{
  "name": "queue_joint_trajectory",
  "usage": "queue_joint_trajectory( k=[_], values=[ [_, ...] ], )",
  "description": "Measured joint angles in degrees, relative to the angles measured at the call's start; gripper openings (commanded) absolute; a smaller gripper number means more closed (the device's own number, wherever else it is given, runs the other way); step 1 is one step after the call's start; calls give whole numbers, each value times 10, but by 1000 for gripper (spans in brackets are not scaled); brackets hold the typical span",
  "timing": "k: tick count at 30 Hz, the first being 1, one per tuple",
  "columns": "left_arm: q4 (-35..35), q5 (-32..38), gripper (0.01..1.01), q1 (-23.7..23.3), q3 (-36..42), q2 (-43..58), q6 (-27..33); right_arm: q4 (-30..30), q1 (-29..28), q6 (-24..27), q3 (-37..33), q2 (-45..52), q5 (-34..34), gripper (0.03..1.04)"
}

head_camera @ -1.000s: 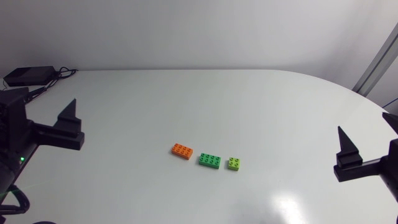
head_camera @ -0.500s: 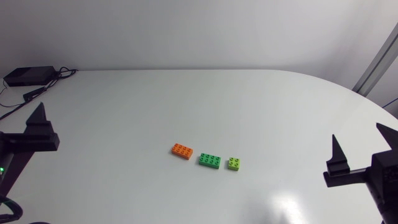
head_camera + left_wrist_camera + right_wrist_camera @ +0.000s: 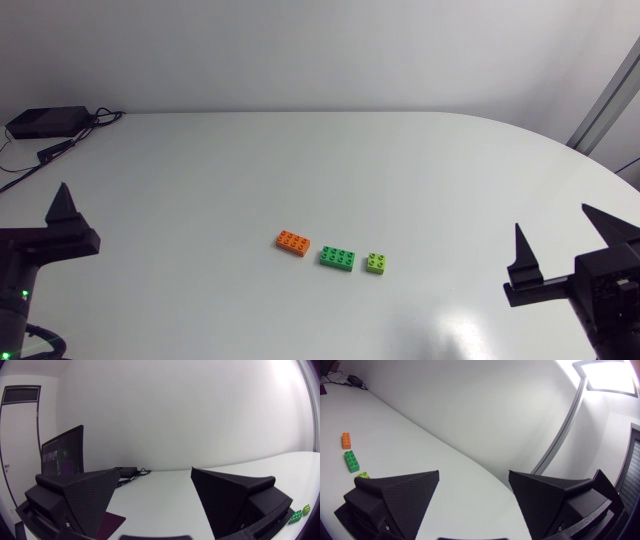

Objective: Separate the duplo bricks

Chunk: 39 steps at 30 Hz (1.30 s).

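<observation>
Orange brick (image 3: 293, 242), green brick (image 3: 337, 258), lime brick (image 3: 376, 263) in row mid-table (image 3: 350, 160), narrow gaps between, each flat on surface. Left gripper (image 3: 155, 495) fingers apart, empty. Right gripper (image 3: 555, 235) fingers apart, empty, well apart from bricks

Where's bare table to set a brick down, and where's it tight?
The table lies bare beyond the brick row, between the orange brick and the left gripper, and between the lime brick and the right gripper. Crowded only within the row: narrow gaps flank the green brick.
</observation>
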<state>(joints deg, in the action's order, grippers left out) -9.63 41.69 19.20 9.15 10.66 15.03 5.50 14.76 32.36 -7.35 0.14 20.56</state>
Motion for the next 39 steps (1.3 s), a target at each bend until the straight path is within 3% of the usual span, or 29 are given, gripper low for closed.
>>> queue_joint_trajectory(
  k=[5, 11, 21, 26, 31, 39],
  values=[
    [-14, -56, 985, -24, -26, -22, -24, -1, 9, -2, 8, 0, -30, 1005],
    [-19, -171, 985, -75, -59, -94, -60, -3, 26, -10, 29, 0, -39, 1005],
    [-51, -206, 985, -101, -63, -103, -72, -3, 10, -72, 29, 0, -41, 1005],
    [-54, -243, 985, -106, -64, -103, -69, 3, -29, -101, 29, 0, -69, 1005],
    [-57, -280, 985, -112, -78, -103, -45, 28, -111, -167, 26, 0, -186, 1005],
    [-35, -308, 985, -124, -80, -103, -38, 32, -133, -237, 25, 0, -204, 1005]
  ],
)
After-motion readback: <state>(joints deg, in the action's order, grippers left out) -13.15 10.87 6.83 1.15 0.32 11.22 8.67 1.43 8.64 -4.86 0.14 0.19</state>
